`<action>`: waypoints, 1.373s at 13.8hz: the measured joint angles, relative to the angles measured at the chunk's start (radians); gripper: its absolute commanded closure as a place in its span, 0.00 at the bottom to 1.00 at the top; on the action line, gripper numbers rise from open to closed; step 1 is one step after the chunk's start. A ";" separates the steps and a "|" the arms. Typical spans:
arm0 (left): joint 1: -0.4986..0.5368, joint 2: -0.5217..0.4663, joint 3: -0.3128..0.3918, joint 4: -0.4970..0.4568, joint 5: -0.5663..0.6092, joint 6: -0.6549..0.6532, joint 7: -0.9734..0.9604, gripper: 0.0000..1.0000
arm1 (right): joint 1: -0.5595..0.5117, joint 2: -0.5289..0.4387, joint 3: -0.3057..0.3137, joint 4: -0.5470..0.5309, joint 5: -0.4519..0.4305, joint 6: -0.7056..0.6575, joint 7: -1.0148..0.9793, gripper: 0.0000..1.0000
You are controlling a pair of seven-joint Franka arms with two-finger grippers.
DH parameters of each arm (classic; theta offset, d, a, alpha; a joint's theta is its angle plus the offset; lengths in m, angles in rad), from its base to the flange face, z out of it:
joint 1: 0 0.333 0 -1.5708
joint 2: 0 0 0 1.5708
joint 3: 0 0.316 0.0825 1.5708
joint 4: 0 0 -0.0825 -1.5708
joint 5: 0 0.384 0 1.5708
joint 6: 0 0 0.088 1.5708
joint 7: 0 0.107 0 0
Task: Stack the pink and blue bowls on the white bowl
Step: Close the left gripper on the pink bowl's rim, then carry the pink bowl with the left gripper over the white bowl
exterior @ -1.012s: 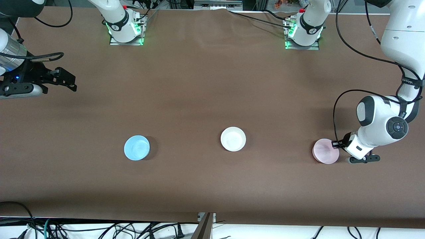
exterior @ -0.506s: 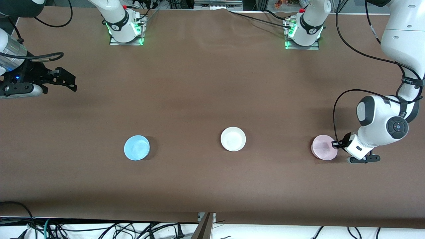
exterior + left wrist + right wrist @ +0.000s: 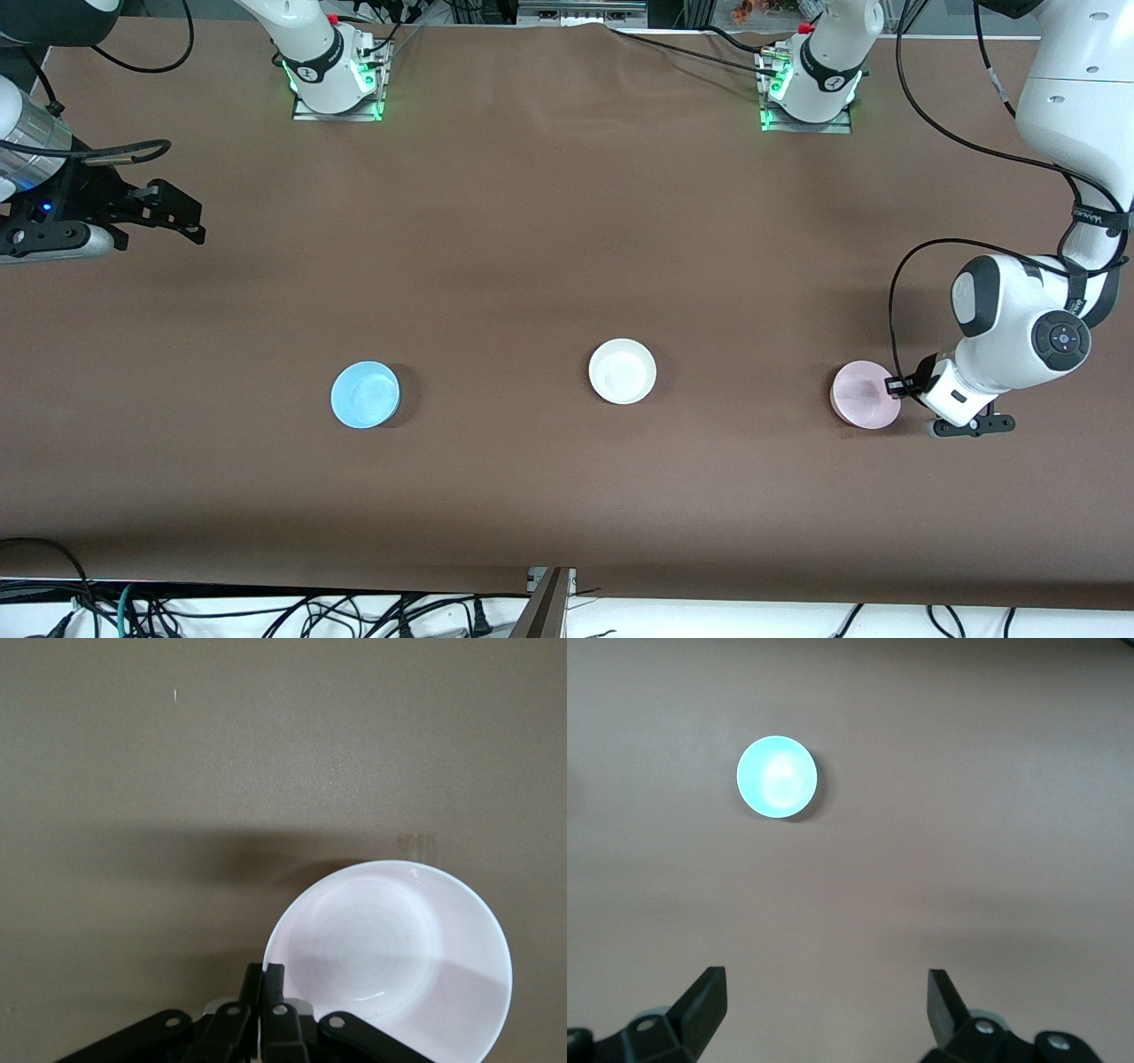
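Your left claw [image 3: 897,386] pinches pink bowl [image 3: 861,395] rim, ready for lift toward white bowl [image 3: 622,371]; right claw [image 3: 182,213] waits, spread wide.

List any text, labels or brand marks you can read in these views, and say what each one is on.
No text reads clearly in any view.
Left arm: a black band with small white lettering, too small to read.
Arm bases: small round marks on black bands, not legible.
Pink bowl, white bowl, blue bowl: plain, no markings.
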 measured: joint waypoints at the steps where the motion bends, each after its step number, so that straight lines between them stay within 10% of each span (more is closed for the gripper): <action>1: 0.000 0.000 -0.003 0.006 0.000 0.001 -0.008 1.00 | 0.000 0.000 0.001 0.000 0.000 0.000 0.000 0.00; 19: -0.159 -0.020 -0.173 0.053 0.000 0.003 -0.672 1.00 | 0.000 0.000 0.002 0.000 0.000 -0.002 0.000 0.00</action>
